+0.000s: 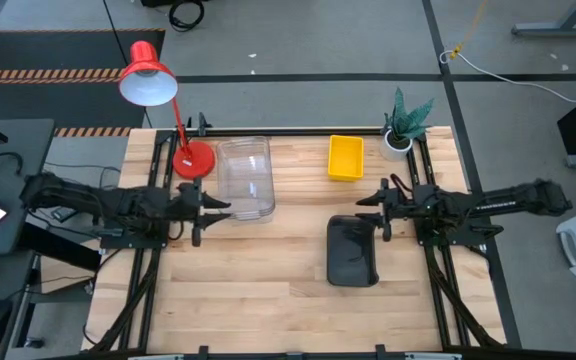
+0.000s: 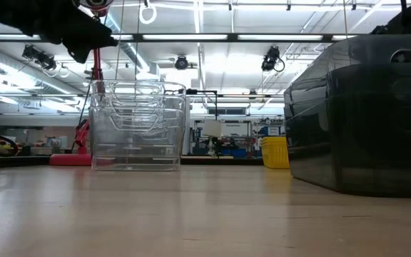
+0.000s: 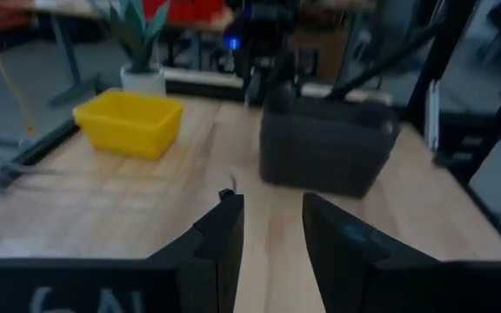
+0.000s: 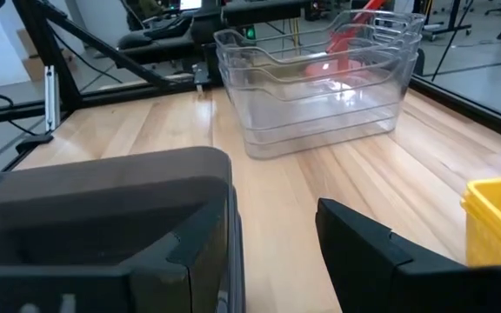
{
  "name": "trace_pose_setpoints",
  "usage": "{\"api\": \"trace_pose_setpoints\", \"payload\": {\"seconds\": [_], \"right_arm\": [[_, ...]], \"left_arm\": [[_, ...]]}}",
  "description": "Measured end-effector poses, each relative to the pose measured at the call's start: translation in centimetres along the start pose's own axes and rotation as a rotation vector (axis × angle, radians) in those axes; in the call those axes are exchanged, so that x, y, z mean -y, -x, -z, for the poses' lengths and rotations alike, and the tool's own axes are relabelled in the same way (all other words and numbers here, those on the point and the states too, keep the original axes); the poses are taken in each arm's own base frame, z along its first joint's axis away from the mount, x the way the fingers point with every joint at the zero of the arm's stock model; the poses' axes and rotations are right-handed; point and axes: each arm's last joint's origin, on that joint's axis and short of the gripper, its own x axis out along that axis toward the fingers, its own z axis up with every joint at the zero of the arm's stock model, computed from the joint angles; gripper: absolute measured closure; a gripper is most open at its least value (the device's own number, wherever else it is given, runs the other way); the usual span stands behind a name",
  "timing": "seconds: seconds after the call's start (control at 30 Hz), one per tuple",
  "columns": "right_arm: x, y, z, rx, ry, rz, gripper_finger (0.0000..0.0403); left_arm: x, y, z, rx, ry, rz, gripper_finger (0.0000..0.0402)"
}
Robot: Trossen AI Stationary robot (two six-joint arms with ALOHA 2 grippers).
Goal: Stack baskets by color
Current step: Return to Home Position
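A stack of clear baskets (image 1: pixel 245 178) stands on its base at the table's far left; in the low view the clear stack (image 2: pixel 138 128) shows nested rims. A yellow basket (image 1: pixel 345 157) sits at the far middle. A stack of dark grey baskets (image 1: pixel 352 250) rests right of centre. My left gripper (image 1: pixel 223 207) hovers open beside the clear stack's near left corner, and in its wrist view the left gripper (image 3: pixel 272 217) holds nothing. My right gripper (image 1: pixel 363 203) is open just beyond the grey stack's far right corner, and the right gripper (image 4: pixel 277 235) has nothing between its fingers.
A red desk lamp (image 1: pixel 190 158) stands at the far left beside the clear stack. A small potted plant (image 1: pixel 403 125) is at the far right corner. Bare wood (image 1: pixel 258 290) spreads over the middle and near part of the table.
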Motion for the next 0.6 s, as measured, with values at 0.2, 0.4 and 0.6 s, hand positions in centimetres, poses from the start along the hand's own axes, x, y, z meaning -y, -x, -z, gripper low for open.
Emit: {"api": "trace_pose_setpoints", "payload": {"seconds": [0.2, 0.4, 0.6], "right_arm": [[0.1, 0.9, 0.1, -0.002, 0.001, 0.0, 0.022], [0.0, 1.8, -0.1, 0.037, -0.001, -0.026, 0.022], [-0.1, 2.6, -0.9, 0.143, -0.005, -0.053, 0.022]], "left_arm": [[-0.4, 0.2, 2.5, 0.136, 0.028, 0.019, 0.0276], [-0.8, 0.5, 4.3, 0.183, 0.042, 0.021, 0.0276], [-1.1, 0.7, 5.5, 0.224, 0.043, 0.012, 0.0276]]}}
